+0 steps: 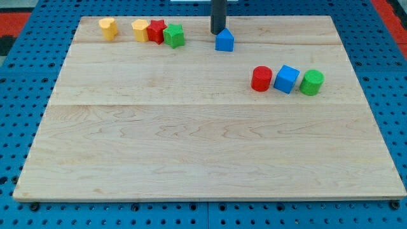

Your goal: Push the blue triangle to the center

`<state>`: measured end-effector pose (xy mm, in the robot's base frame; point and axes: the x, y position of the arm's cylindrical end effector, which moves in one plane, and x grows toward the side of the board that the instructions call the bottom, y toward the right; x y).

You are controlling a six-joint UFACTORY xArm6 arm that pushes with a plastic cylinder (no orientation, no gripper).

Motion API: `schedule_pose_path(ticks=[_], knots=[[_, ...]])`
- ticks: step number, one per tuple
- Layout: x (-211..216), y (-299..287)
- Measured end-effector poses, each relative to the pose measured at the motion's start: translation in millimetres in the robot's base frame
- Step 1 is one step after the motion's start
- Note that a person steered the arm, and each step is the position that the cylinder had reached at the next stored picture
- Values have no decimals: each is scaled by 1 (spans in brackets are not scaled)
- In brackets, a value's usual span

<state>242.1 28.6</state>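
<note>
The blue triangle (224,41) sits near the view's top, a little right of the middle of the wooden board (203,152). My rod comes down from the view's top edge. My tip (218,32) is just behind the blue triangle on its upper left side, touching it or nearly so.
Along the view's top left stand a yellow block (108,28), another yellow block (140,29), a red star-like block (156,31) and a green block (173,35), the last three bunched together. At the right stand a red cylinder (261,79), a blue cube (287,79) and a green cylinder (311,83).
</note>
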Motion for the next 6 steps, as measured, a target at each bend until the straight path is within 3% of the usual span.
schedule_pose_path(ticks=[3, 4, 6], knots=[[37, 2], [-13, 7], [48, 34]])
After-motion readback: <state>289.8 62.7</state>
